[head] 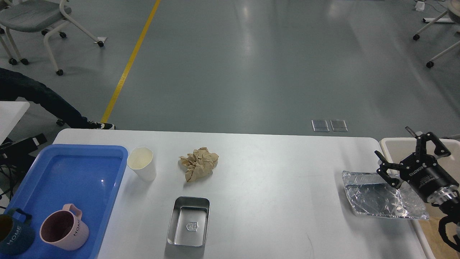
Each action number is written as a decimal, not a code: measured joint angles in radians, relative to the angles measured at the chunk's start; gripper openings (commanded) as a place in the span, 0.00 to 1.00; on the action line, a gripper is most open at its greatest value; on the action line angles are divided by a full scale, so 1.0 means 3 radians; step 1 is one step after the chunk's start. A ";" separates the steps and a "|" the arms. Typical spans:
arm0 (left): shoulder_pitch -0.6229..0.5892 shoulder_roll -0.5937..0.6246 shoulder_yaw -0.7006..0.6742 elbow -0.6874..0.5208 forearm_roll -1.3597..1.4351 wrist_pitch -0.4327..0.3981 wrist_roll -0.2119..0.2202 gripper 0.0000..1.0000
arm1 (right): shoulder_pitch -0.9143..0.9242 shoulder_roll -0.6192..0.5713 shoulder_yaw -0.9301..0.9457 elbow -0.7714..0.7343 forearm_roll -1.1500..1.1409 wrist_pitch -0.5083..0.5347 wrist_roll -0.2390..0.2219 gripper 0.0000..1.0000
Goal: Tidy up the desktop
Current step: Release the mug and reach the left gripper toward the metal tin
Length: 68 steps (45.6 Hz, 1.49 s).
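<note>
Desktop [273,201]: white, rounded corners, fills the lower view, long axis running left to right; bears a blue tray [107,187] at its left end (pink mug [64,231] and dark mug [12,239] inside, both upright), a paper cup [142,163] just beside the tray, crumpled brown paper [198,162], a steel tin [189,221], long axis pointing away from the viewer, and a foil sheet [377,196] at its right edge. Right gripper [404,153]: fingers spread, empty, above the foil. Left gripper [25,143]: at the left edge, beyond the tray; state cannot be told.
</note>
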 measured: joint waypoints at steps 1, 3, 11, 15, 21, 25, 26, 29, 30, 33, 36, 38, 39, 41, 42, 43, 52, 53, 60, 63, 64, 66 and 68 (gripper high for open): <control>0.0002 0.0010 0.0000 -0.0043 -0.0003 0.0020 0.0001 0.87 | -0.0001 0.0000 -0.0001 0.0000 0.0000 0.0000 0.0000 1.00; 0.0008 0.0038 0.0000 -0.0125 -0.0006 0.0047 0.0005 0.87 | -0.0003 0.0000 -0.0002 0.0000 0.0000 0.0000 0.0000 1.00; 0.0020 0.0137 0.0002 -0.0247 -0.0009 0.0067 0.0040 0.87 | -0.0007 0.0002 -0.0003 0.0000 0.0000 0.0000 0.0000 1.00; 0.0020 0.0204 0.0002 -0.0252 -0.0009 0.0067 0.0044 0.87 | -0.0007 0.0008 -0.0003 0.0000 0.0000 0.0000 0.0000 1.00; 0.0006 0.0240 -0.0039 -0.0254 -0.0009 0.0044 0.0044 0.87 | -0.0003 0.0015 -0.0006 0.0000 0.0000 0.0000 0.0000 1.00; -0.0026 0.0230 -0.0051 -0.0246 -0.0018 -0.0034 0.0044 0.87 | -0.0003 0.0016 -0.0007 0.0000 0.0000 0.0000 0.0000 1.00; -0.0060 0.0213 -0.0052 -0.0229 -0.0030 -0.0107 0.0044 0.87 | -0.0003 0.0016 -0.0008 0.0000 0.0000 0.0000 0.0000 1.00; -0.0129 0.0167 -0.0052 -0.0175 -0.0048 -0.0240 0.0049 0.87 | -0.0003 0.0016 -0.0008 0.0000 0.0000 0.0000 0.0000 1.00; -0.0158 0.0128 -0.0052 -0.0146 -0.0052 -0.0288 0.0057 0.87 | -0.0003 0.0016 -0.0008 0.0000 0.0000 0.0000 0.0000 1.00; -0.0250 -0.0049 -0.0043 -0.0048 -0.0056 -0.0424 0.0103 0.87 | -0.0003 0.0014 -0.0016 0.0000 0.0000 0.0000 0.0000 1.00; -0.0343 -0.0222 -0.0027 0.0069 -0.0056 -0.0509 0.0177 0.87 | -0.0002 0.0002 -0.0023 -0.0003 -0.0001 0.0000 0.0000 1.00; -0.0434 -0.0376 -0.0011 0.0190 -0.0050 -0.0585 0.0263 0.87 | -0.0001 -0.0006 -0.0027 -0.0005 -0.0002 0.0000 0.0000 1.00; -0.0454 -0.0413 -0.0009 0.0212 -0.0049 -0.0606 0.0279 0.87 | -0.0001 -0.0007 -0.0027 -0.0005 -0.0002 0.0000 0.0000 1.00; -0.0495 -0.0501 -0.0004 0.0251 -0.0044 -0.0653 0.0306 0.87 | 0.0000 -0.0008 -0.0028 -0.0005 -0.0001 0.0000 0.0000 1.00; -0.0517 -0.0550 -0.0001 0.0270 -0.0040 -0.0676 0.0318 0.87 | 0.0001 -0.0008 -0.0028 -0.0005 -0.0001 0.0000 0.0000 1.00; -0.0533 -0.0583 0.0000 0.0285 -0.0036 -0.0690 0.0326 0.87 | 0.0002 -0.0008 -0.0028 -0.0005 -0.0001 0.0000 0.0000 1.00; -0.0597 -0.0816 0.0005 0.0459 -0.0003 -0.0751 0.0355 0.87 | 0.0002 -0.0002 -0.0038 -0.0005 -0.0002 0.0000 0.0000 1.00; -0.0602 -0.0836 0.0005 0.0481 -0.0002 -0.0761 0.0355 0.87 | 0.0002 -0.0001 -0.0038 -0.0005 -0.0002 0.0000 0.0000 1.00; -0.0645 -0.1001 0.0006 0.0668 0.0005 -0.0872 0.0356 0.87 | -0.0002 0.0007 -0.0039 -0.0005 -0.0002 0.0000 0.0000 1.00; -0.0661 -0.1058 0.0019 0.0693 0.0030 -0.0898 0.0358 0.87 | -0.0003 0.0010 -0.0039 -0.0005 -0.0002 0.0000 0.0000 1.00; -0.0666 -0.1071 0.0030 0.0697 0.0042 -0.0902 0.0359 0.87 | -0.0003 0.0011 -0.0039 -0.0005 -0.0002 0.0000 0.0000 1.00; -0.0682 -0.1100 0.0064 0.0704 0.0075 -0.0906 0.0360 0.87 | -0.0004 0.0011 -0.0039 -0.0005 -0.0002 0.0000 0.0000 1.00; -0.0706 -0.1124 0.0104 0.0710 0.0104 -0.0908 0.0361 0.87 | -0.0004 0.0010 -0.0039 -0.0005 -0.0002 0.0000 0.0000 1.00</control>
